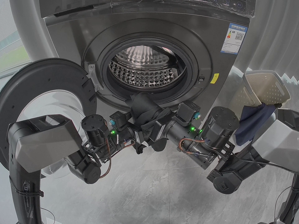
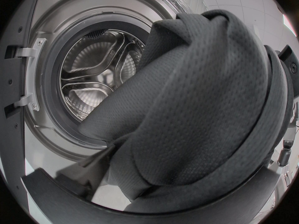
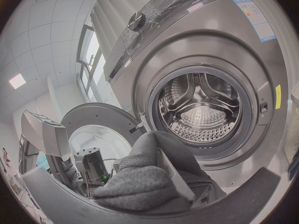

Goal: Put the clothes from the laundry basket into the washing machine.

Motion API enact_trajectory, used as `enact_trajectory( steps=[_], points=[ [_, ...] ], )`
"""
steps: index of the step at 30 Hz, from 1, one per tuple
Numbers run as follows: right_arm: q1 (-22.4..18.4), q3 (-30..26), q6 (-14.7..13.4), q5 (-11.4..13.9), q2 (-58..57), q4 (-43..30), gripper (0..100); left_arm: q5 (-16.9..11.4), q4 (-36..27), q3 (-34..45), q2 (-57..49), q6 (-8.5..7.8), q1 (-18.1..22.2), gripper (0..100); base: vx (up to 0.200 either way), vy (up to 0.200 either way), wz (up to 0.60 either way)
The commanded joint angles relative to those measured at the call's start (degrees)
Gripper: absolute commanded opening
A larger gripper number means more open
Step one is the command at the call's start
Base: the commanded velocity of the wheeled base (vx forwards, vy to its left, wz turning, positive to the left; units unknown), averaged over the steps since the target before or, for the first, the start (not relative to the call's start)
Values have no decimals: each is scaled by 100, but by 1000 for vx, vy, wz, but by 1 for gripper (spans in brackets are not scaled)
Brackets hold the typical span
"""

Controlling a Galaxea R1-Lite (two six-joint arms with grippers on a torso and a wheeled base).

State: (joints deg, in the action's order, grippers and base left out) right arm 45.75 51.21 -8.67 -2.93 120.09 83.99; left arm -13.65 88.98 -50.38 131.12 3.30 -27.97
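Our left fingers [image 2: 87, 168] are open and our right fingers [image 3: 176, 178] are closed on a dark garment [image 1: 144, 109], which is bunched over and between them. Just beyond the fingers, its upper end is at the lower rim of the washing machine's [image 1: 193, 47] open port. We see the laundry basket [image 1: 264, 87] well to the right.

Black mesh-knit garment [image 2: 193, 103] covers approx half the steel drum [image 2: 90, 75] opening. Beige perforated plastic laundry basket [image 1: 264, 87] & navy cloth [image 1: 253, 122] partly behind right arm [image 1: 277, 140]. Round dark washer door [image 1: 43, 75] cut at edge.
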Motion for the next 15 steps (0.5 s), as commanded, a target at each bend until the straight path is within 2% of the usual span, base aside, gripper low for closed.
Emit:
enact_trajectory(
  steps=[1,7,11,15],
  points=[
    [4,-24,-3,3,-3,12,0,12,5,-59,71,4,-7,0,0,0,0],
    [-128,-68,-3,3,-21,29,0,126,5,-50,-8,48,46,0,0,0,0],
    [-506,-68,-30,11,32,3,0,126,5,275,-359,65,81,0,0,0,0],
    [-638,-59,-39,11,94,3,0,126,14,582,-641,65,72,0,0,0,0]
  ],
)
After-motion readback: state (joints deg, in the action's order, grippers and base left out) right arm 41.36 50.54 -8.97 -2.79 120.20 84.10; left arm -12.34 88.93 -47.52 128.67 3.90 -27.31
